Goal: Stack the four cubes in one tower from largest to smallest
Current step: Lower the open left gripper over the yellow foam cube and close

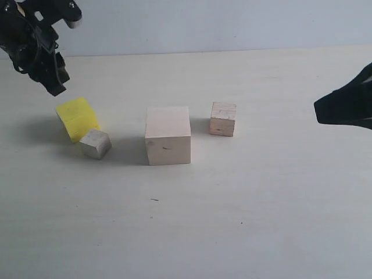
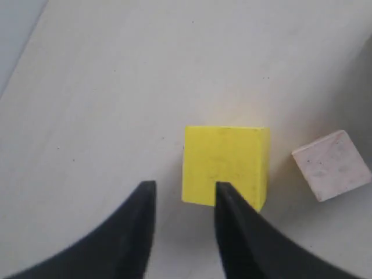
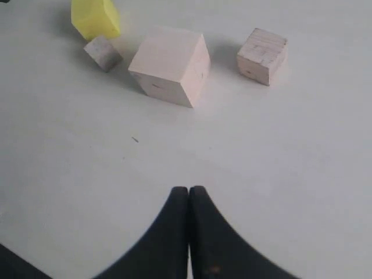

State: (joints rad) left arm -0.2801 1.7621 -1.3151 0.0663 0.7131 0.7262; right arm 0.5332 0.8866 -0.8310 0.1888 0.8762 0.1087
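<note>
The left gripper (image 2: 186, 190) hangs above the table (image 1: 232, 221) with fingers parted and empty, near the yellow cube (image 1: 77, 118); a small gray-wood cube (image 1: 96, 143) sits close beside it; the large cube (image 1: 168, 135) stands mid-table, a small pale cube (image 1: 223, 119) near it; the right gripper (image 3: 189, 193) is closed, empty, well apart.

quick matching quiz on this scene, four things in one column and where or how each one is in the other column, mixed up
Things:
1 yellow cube
2 large wood cube
3 left gripper
4 right gripper

States:
a shut, above bare table
b middle of the row, nothing on top
c open and empty
d next to the small greyish cube

Pairs: 1-d, 2-b, 3-c, 4-a
</note>
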